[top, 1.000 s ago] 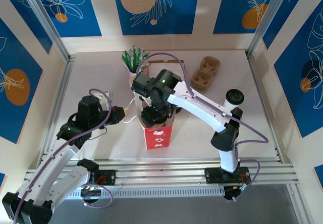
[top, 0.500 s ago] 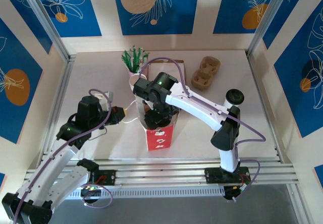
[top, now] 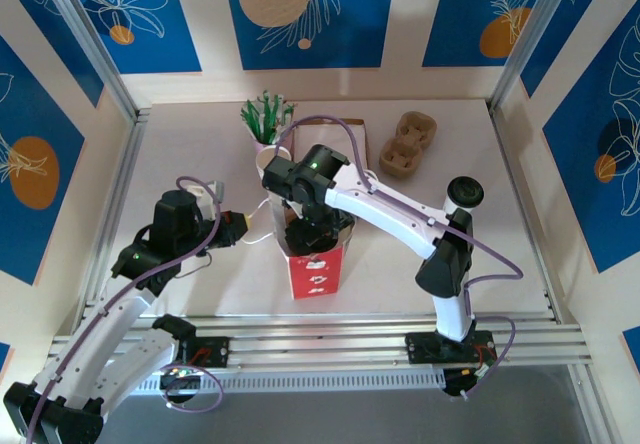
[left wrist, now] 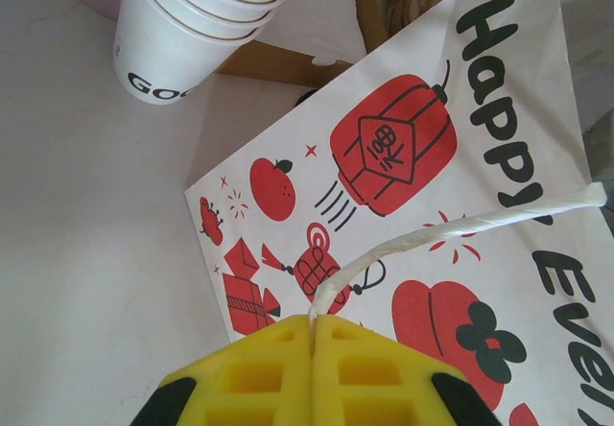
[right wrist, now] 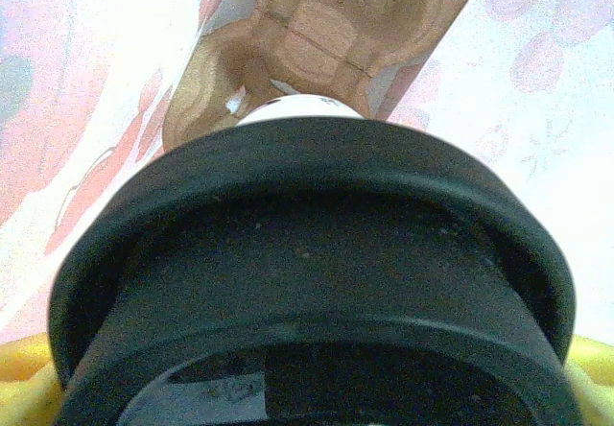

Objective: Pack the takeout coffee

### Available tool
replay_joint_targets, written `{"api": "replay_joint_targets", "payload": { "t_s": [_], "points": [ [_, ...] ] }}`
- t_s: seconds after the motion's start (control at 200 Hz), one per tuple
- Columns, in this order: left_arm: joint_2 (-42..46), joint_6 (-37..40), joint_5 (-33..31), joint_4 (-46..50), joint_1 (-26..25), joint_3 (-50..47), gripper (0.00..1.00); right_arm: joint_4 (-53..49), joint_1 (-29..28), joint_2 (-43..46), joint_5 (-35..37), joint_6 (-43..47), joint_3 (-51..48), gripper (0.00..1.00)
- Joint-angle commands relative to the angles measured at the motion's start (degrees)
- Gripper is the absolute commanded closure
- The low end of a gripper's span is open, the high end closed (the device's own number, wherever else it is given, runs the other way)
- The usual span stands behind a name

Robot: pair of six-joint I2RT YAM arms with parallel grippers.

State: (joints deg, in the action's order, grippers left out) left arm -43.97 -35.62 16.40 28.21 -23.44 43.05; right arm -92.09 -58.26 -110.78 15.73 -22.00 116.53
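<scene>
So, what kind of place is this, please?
Probably a robot test cell staged as a coffee counter: an aluminium-framed table walled with blue printed panels, holding a paper bag, stacked cups and a cardboard cup carrier.

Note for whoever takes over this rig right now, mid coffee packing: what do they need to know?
Left claw: shut on the handle of the bag.
Right claw: down in the bag's mouth with the cup in it; gripped or released, cannot tell.
Done: cup is inside the bag, above a brown carrier.
Left: seat the cup, pull out. A second cup stands on the table, right side.
</scene>
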Motion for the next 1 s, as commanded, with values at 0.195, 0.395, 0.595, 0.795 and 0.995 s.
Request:
{"api": "replay_joint_targets", "payload": {
  "t_s": [0.195, 0.395, 0.595, 0.795, 0.995],
  "points": [
    [0.5, 0.6, -0.4, 0.9, -0.9, 0.2, 1.00, 1.6, -0.1, 1.0, 1.1, -5.0, -1.4, 0.17],
    [0.4, 0.5, -0.2, 0.7, -1.0, 0.1, 1.00, 3.1, 0.1, 0.6, 0.3, -6.1, -3.0, 0.17],
    [0.3, 0.4, -0.1, 0.5, -1.1, -0.1, 1.00, 5.0, -0.1, 0.4, -0.6, -6.0, -4.3, 0.16],
    [0.4, 0.4, -0.3, 0.4, -1.2, -0.3, 1.00, 6.5, -0.2, 0.6, -1.9, -6.5, -5.1, 0.16],
    [0.4, 0.4, -0.5, 0.6, -1.3, -0.3, 1.00, 7.3, -0.3, 1.4, -2.5, -6.9, -7.4, 0.16]
  ]
}}
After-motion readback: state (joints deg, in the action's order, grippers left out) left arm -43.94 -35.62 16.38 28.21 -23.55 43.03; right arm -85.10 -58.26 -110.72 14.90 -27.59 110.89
